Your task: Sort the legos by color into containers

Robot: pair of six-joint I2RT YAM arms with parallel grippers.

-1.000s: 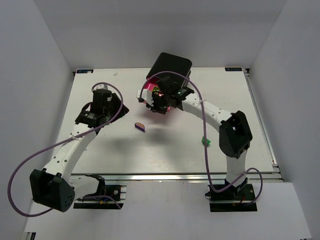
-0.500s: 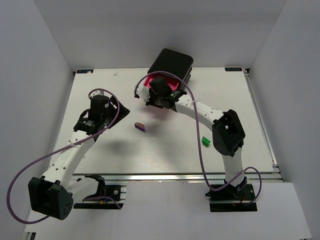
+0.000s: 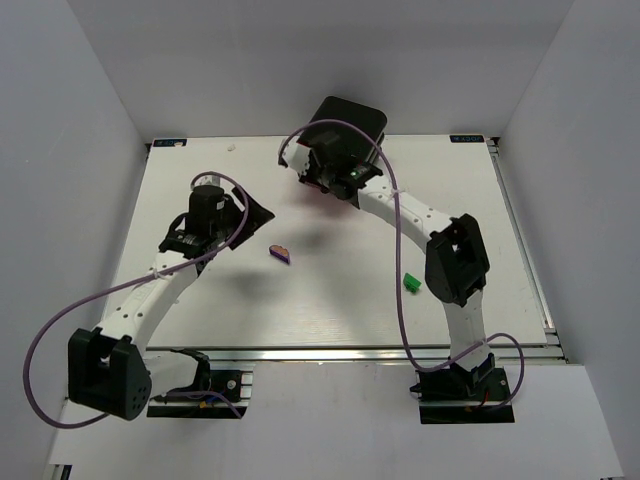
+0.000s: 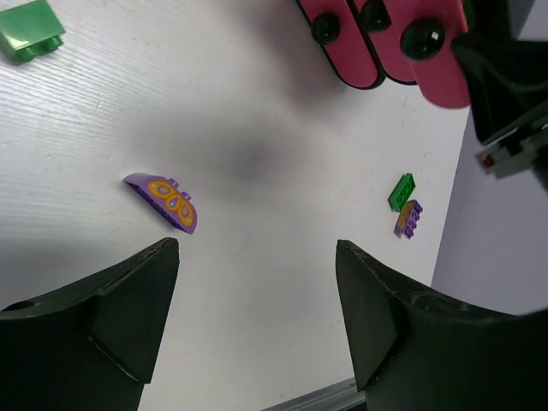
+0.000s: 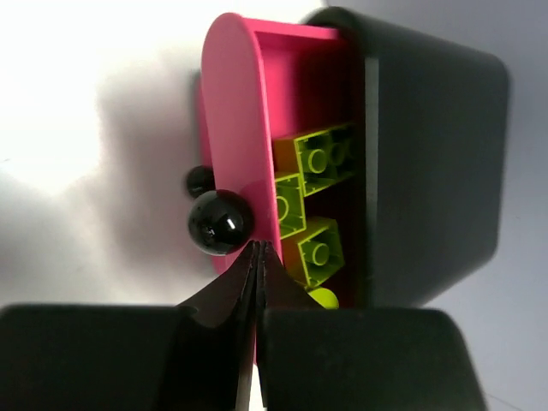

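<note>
Table (image 3: 200, 300) fills the centre of the top view, with the black box (image 3: 345, 122) at its upper middle edge. In the right wrist view one pink drawer (image 5: 231, 128) sticks out, yellow-green legos (image 5: 312, 163) inside. Right gripper (image 5: 257, 254) is pinched closed at the drawer front, just beside the black knob (image 5: 220, 223); I see nothing between the tips. Left gripper (image 4: 255, 253) is spread wide and empty above a purple lego (image 4: 163, 201), left of centre. Green brick (image 4: 30, 30) upper left in the left wrist view.
</note>
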